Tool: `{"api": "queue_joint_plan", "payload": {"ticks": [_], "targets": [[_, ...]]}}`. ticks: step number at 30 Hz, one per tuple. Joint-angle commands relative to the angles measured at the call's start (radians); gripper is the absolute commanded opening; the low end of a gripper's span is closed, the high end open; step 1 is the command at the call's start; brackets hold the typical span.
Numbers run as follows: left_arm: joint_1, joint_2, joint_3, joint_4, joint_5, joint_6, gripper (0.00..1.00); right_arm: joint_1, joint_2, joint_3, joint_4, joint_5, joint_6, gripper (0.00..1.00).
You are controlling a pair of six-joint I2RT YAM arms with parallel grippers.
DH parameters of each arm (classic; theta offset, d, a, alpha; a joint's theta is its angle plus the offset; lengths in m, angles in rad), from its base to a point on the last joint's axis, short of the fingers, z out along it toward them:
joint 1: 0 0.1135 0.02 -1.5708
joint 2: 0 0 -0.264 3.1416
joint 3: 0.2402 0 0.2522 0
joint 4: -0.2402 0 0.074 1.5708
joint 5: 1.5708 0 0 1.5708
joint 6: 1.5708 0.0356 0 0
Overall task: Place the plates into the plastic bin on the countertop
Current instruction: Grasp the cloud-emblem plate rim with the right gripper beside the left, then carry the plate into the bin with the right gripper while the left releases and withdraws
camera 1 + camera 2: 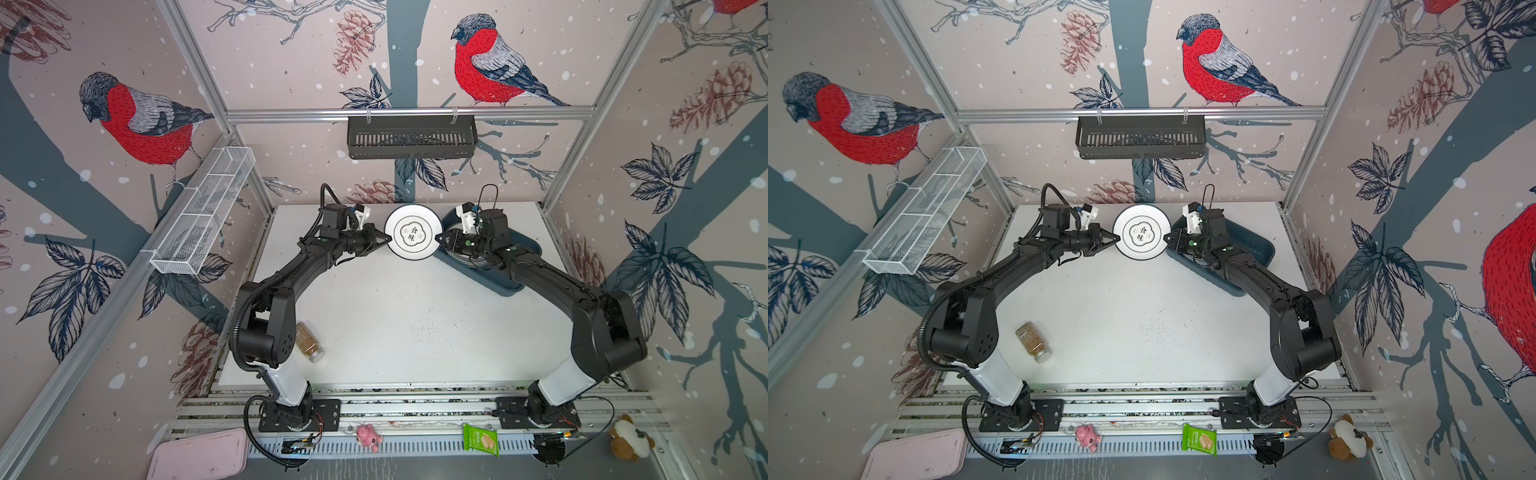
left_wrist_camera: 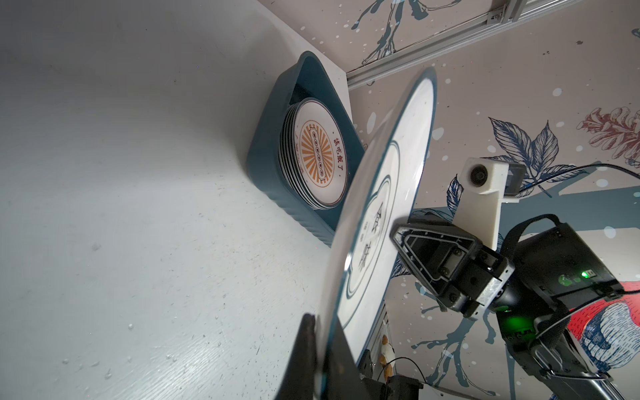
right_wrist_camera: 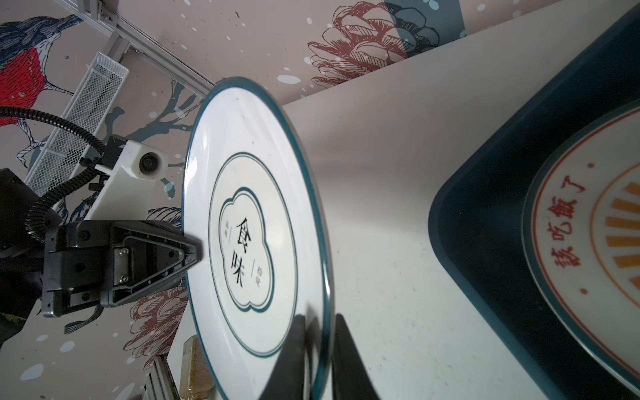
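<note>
Both wrist views show the bin (image 2: 268,145) with sunburst stack (image 2: 317,156). The cloud plate (image 1: 412,232) faces upward, clenched by left end effector (image 1: 388,240) and right end effector (image 1: 439,238).

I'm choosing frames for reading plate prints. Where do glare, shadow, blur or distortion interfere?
In both top views wide-angle bending splays the rails, yet the held plate reads clearly. Left wrist view: that plate is foreshortened, print squashed; the sunburst plate in the bin is sharp. Right wrist view: print crisp, soft shadow on the countertop, the right gripper's fingers dark and blurred.
</note>
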Motion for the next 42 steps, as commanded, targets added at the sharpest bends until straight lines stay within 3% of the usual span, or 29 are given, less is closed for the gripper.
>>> {"api": "queue_joint_plan", "payload": {"ticks": [1, 11, 17, 22, 25, 29, 33, 42], "targets": [[-0.002, -0.005, 0.012, 0.027, 0.028, 0.017, 0.12, -0.001, 0.006, 0.009, 0.010, 0.008, 0.003, 0.12], [-0.003, -0.008, 0.011, 0.026, 0.021, 0.028, 0.53, -0.001, 0.017, 0.010, 0.008, 0.006, 0.009, 0.06], [-0.003, -0.013, 0.021, -0.002, -0.003, 0.056, 0.65, -0.003, 0.019, 0.010, 0.008, 0.006, 0.017, 0.05], [-0.011, -0.032, 0.044, -0.082, -0.102, 0.125, 0.78, -0.009, 0.024, 0.010, 0.009, -0.001, 0.025, 0.04], [-0.035, -0.059, 0.059, -0.124, -0.175, 0.185, 0.96, -0.012, 0.028, 0.011, 0.009, -0.004, 0.030, 0.04], [-0.078, -0.124, 0.051, -0.124, -0.275, 0.254, 0.96, -0.017, 0.033, 0.011, 0.012, -0.012, 0.034, 0.04], [-0.155, -0.167, 0.065, -0.183, -0.457, 0.358, 0.97, -0.026, 0.040, 0.010, 0.018, -0.017, 0.051, 0.04], [-0.267, -0.295, -0.042, -0.057, -0.534, 0.479, 0.97, -0.069, 0.056, 0.008, 0.034, -0.049, 0.116, 0.03]]}}
